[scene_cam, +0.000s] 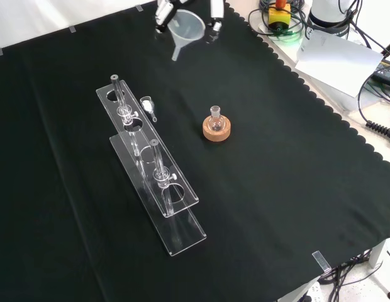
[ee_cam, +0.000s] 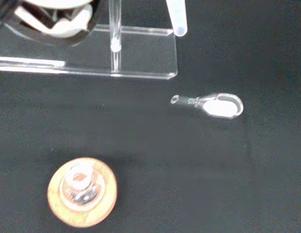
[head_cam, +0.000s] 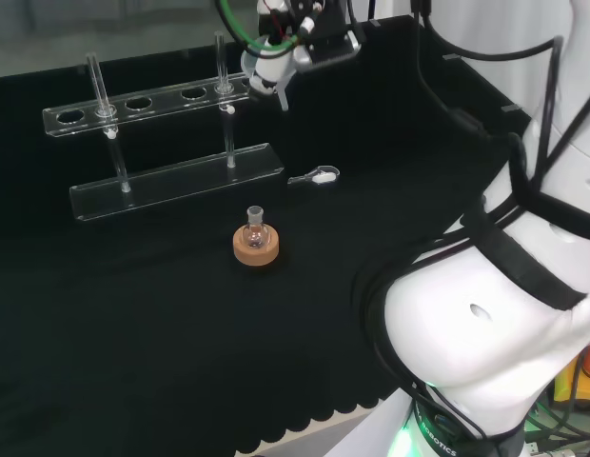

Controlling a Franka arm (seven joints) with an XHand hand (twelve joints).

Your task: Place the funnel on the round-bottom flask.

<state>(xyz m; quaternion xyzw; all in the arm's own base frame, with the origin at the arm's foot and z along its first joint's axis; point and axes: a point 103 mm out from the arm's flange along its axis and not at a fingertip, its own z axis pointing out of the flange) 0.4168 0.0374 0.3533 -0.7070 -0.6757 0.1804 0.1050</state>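
A small round-bottom flask [head_cam: 255,228] [scene_cam: 215,120] [ee_cam: 80,187] stands upright on a cork ring [head_cam: 255,248] [scene_cam: 216,131] [ee_cam: 82,198] in the middle of the black cloth. The hand [head_cam: 300,33] [scene_cam: 165,11] is high above the cloth, shut on a translucent white funnel [scene_cam: 185,30] [head_cam: 268,69] whose stem [ee_cam: 177,18] points down. In the head view the funnel hangs above and behind the flask, over the rack's right end. In the front view it hangs up and left of the flask, well apart from it.
A clear acrylic test-tube rack [head_cam: 171,143] [scene_cam: 151,170] [ee_cam: 116,53] with two glass tubes stands near the flask. A small clear scoop [head_cam: 316,176] [scene_cam: 148,106] [ee_cam: 211,104] lies on the cloth beside the rack. The arm's white links [head_cam: 504,314] are at the head view's right.
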